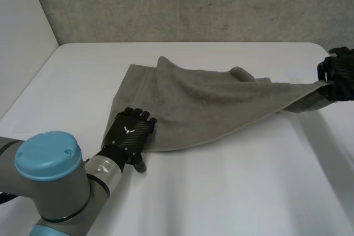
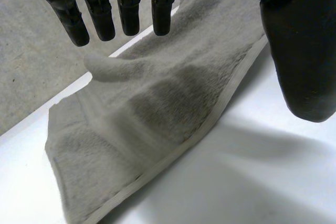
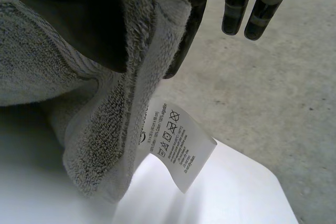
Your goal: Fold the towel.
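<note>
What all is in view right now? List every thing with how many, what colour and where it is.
towel: one, grey, lying on the table, its right end lifted.
care label: one, white with printed symbols, hanging from the towel corner that the right hand holds.
table: one, white, under the towel.
wall: one, grey and rough, behind the table.
left arm: one, grey with a light-blue cap, at the table's near left.
left hand: one, black, open, on the towel's near left corner.
right hand: one, black, pinching the towel's right corner at the table's right edge.
</note>
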